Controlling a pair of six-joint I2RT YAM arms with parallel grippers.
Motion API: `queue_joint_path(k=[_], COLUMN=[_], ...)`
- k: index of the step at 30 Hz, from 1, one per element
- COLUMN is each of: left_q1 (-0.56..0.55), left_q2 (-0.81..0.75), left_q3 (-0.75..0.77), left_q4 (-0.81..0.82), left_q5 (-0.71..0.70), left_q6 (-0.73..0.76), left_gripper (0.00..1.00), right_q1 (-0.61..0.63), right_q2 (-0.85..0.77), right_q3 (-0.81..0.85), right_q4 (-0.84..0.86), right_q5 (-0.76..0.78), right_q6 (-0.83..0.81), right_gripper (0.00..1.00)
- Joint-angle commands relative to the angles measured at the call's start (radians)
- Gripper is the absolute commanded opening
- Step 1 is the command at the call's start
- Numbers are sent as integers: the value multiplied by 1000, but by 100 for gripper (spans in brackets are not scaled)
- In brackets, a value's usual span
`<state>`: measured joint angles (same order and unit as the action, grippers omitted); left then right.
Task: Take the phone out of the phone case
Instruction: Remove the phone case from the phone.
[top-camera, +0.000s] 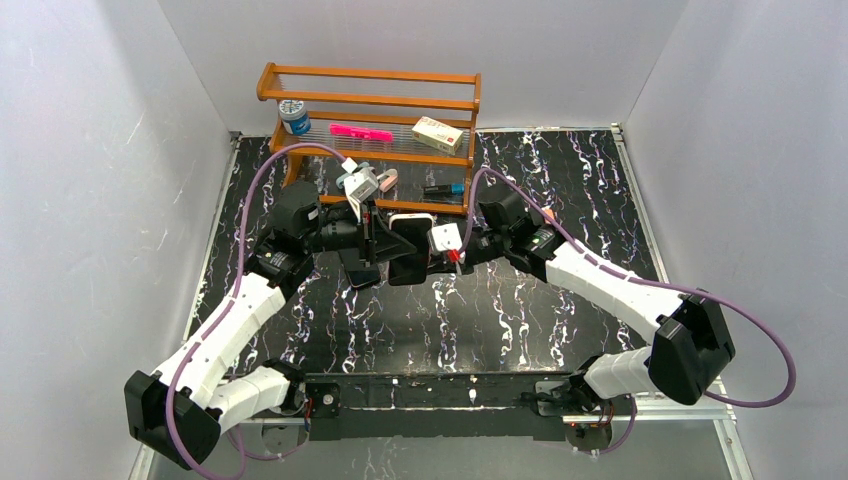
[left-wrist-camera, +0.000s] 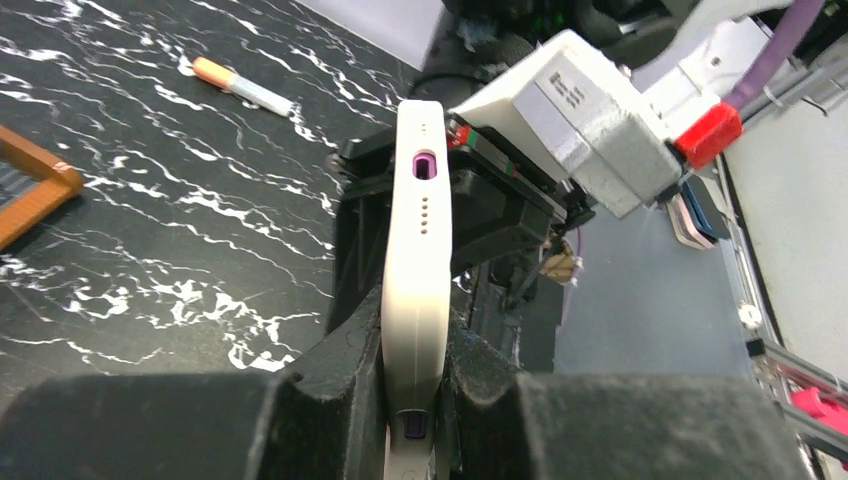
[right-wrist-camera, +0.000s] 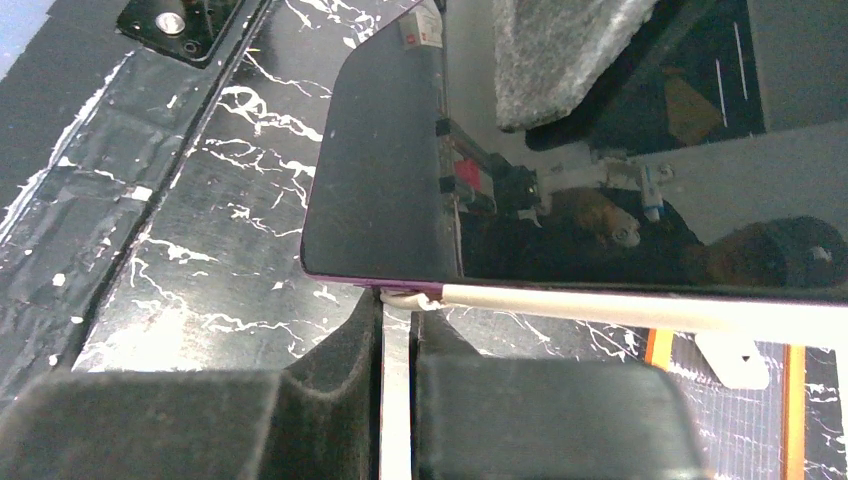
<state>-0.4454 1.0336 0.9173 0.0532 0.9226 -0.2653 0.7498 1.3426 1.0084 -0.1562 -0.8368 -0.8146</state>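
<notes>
Under everything, table (top-camera: 400, 330): black top with white veins, walled by pale panels.
Rack (top-camera: 380, 101): wooden, at the far edge, left of middle, holding a round blue-and-white tin (top-camera: 294, 117), a pink stick (top-camera: 360, 131) and a small box (top-camera: 439, 133).
Left arm (top-camera: 230, 320): reaches from the near left corner to mid-table.
Right arm (top-camera: 600, 285): reaches from the near right to meet it.
Phone case (left-wrist-camera: 415, 280): cream, held on edge in the air above mid-table, between both arms.
Phone (right-wrist-camera: 560, 200): purple-edged with a dark screen, seated in the case; by the right fingers a bit of cream rim curls off its corner.
Left gripper (left-wrist-camera: 412, 370): closed narrow, pinching the cased phone across its thickness.
Right gripper (right-wrist-camera: 397, 350): closed narrow on the thin cream rim of the case.
Pen (left-wrist-camera: 243, 88): white with an orange tip, lying flat on the table, apart from the phone.
</notes>
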Motion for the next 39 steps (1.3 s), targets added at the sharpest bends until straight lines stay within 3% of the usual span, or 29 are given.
queue_joint_path(k=[1, 2, 7, 14, 23, 27, 39], left_q1=[15, 20, 34, 34, 35, 34, 35], left_q2=[-52, -58, -92, -152, -194, -220, -301], left_q3=[-13, -21, -84, -194, -273, -320, -447], left_q4=[21, 32, 152, 287, 421, 479, 631], left_q5=[-9, -25, -163, -472, -634, -678, -755], left_q6=[-66, -75, -194, -362, -534, -620, -843], left_gripper=[0, 0, 0, 0, 0, 0, 0], right_q1=[-4, -4, -4, -4, -3, 0, 41], right_q2=[-91, -112, -213, -276, -211, -145, 8], right_q3=[-94, -132, -301, -421, -550, -564, -522], right_q4=[318, 397, 673, 823, 1136, 1229, 1438], right_q5=[123, 163, 284, 338, 432, 469, 550], right_q6=[93, 153, 384, 749, 1238, 1399, 1641], right_gripper=[3, 5, 36, 55, 67, 67, 62])
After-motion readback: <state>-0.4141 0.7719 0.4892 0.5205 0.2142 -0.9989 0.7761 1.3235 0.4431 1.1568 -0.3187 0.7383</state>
